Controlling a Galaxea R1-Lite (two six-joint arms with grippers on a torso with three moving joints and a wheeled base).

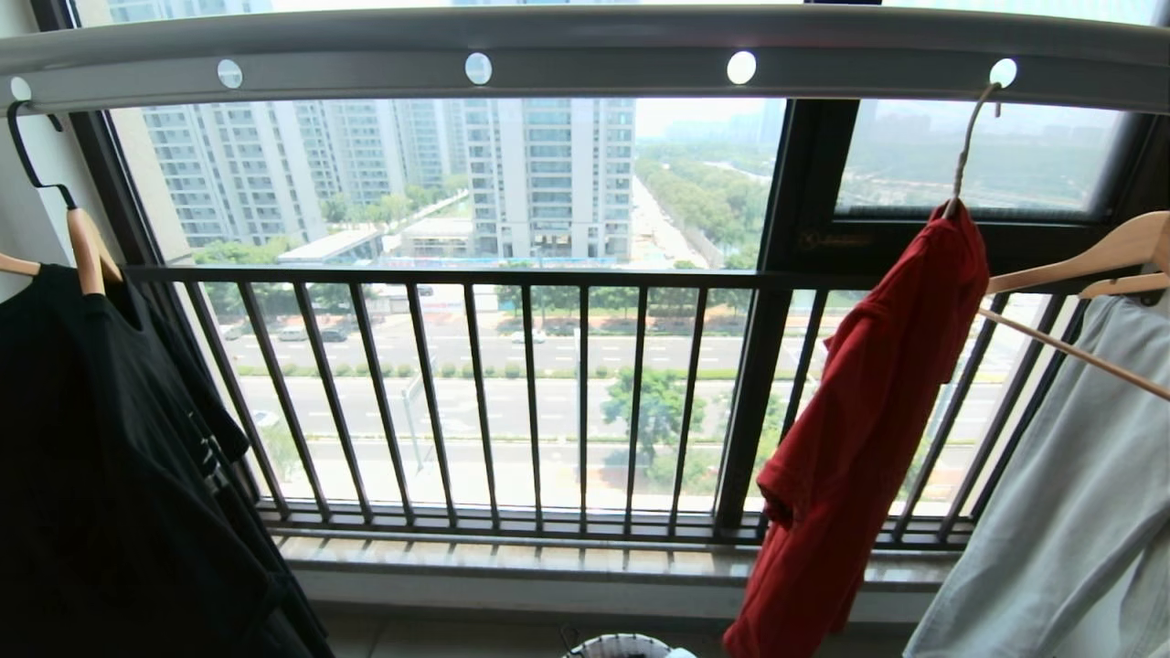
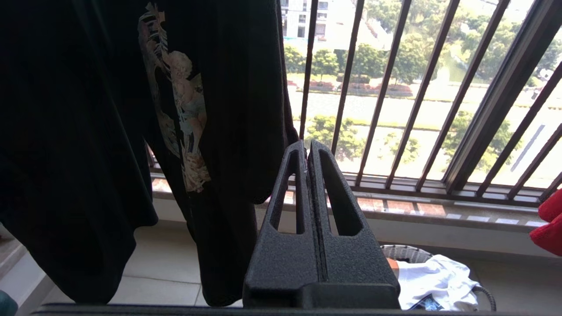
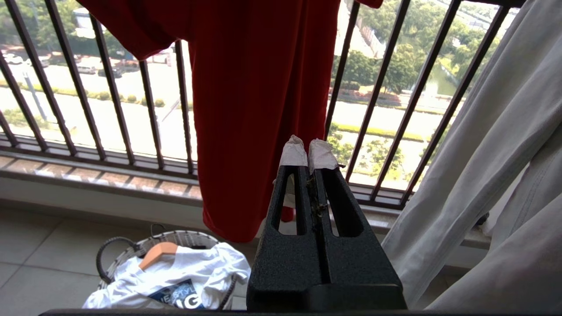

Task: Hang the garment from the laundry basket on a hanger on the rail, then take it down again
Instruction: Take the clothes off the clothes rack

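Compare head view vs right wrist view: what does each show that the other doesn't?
Head view only: the long grey holed metal rail, the thin white wire hanger hooked in it, and a black T-shirt hanging at left.
Right wrist view only: the shut right gripper and a white printed T-shirt in the basket.
Both: the red T-shirt hanging, the round white-rimmed laundry basket, the dark barred window railing.
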